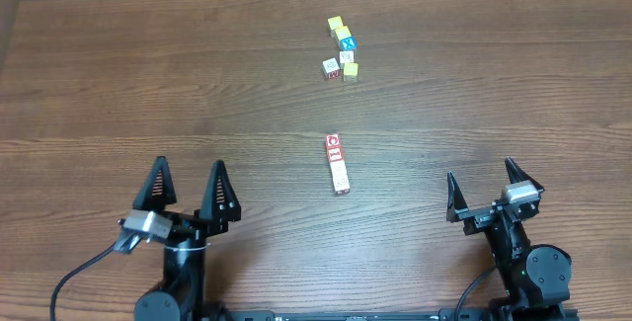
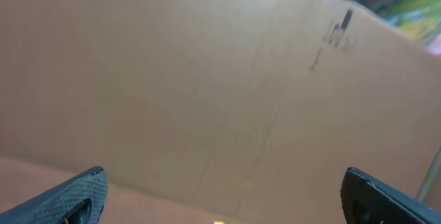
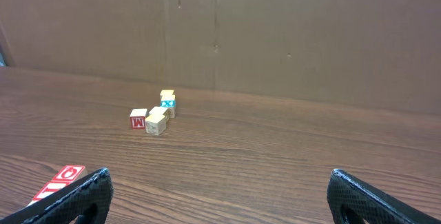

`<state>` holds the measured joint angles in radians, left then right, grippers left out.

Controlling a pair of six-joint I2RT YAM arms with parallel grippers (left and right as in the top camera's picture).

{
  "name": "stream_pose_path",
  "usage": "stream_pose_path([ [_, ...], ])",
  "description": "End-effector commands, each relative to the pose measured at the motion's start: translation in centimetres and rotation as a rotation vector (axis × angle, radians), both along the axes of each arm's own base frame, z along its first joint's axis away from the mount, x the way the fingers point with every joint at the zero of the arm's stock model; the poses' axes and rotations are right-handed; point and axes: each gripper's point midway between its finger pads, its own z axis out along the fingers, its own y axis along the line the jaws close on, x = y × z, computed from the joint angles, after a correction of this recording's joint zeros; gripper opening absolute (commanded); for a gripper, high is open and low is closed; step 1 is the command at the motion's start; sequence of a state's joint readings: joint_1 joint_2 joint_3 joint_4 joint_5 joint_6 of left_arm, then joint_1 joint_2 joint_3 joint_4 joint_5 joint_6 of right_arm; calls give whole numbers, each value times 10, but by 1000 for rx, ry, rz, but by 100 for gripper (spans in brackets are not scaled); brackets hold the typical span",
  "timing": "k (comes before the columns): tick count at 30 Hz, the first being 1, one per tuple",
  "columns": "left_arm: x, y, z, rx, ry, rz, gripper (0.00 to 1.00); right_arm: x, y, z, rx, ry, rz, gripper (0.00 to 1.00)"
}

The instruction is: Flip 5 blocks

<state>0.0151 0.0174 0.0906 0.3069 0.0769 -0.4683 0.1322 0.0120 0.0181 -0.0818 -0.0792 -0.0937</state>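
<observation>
Blue-topped cube (image 1: 346,41) is taken as reference, seen far up the wooden table (image 1: 118,84) in the overhead view. One yellow-topped cube (image 1: 336,25) is set just beyond it, and a second yellow-topped one (image 1: 351,68) on its near side. A white block (image 1: 347,57) is seen touching or almost touching the blue-topped cube's near edge, and a red-lettered block (image 1: 331,67) just beside that, near and left of the reference; an M is read on it in the right wrist view. A short row of blocks (image 1: 338,164), apparently three end to end with red markings up, is laid well nearer the robot than the blue-topped cube, roughly in line with it. The left gripper (image 1: 188,191) is seen far nearer and to the left of the reference, jaws spread wide, nothing held. The right gripper (image 1: 486,191) is placed far nearer and to the right, also spread wide and empty. Only a cardboard wall (image 2: 207,79) is shown between the fingers in the left wrist view.
</observation>
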Motion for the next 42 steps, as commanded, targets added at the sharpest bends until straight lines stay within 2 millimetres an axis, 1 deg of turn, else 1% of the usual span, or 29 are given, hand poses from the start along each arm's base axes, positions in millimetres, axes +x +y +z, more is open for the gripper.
stream_pose_path([
  [1, 6, -2, -23, 20, 38, -6, 100, 0, 0, -2, -4, -4, 2, 100],
  [5, 14, -2, -48, 24, 112, -7, 100, 0, 0, -2, -4, -4, 2, 100],
  [6, 17, -1, -61, 26, 167, -5, 100, 0, 0, -2, -4, -4, 2, 100],
  [11, 22, -1, -102, 90, 331, 7, 100, 0, 0, -2, -4, -4, 2, 100],
  [12, 22, -2, -115, 122, 382, 9, 100, 0, 0, -2, -4, -4, 2, 100],
  [15, 22, -2, -129, 174, 436, 13, 99, 0, 0, -2, -4, -4, 2, 100],
  [22, 22, -2, -129, 351, 419, 38, 100, 0, 0, -2, -4, -4, 2, 100],
  [24, 22, -2, -129, 377, 416, 42, 100, 0, 0, -2, -4, -4, 2, 100],
  [42, 22, -2, -129, 375, 417, 43, 100, 0, 0, -2, -4, -4, 2, 100],
])
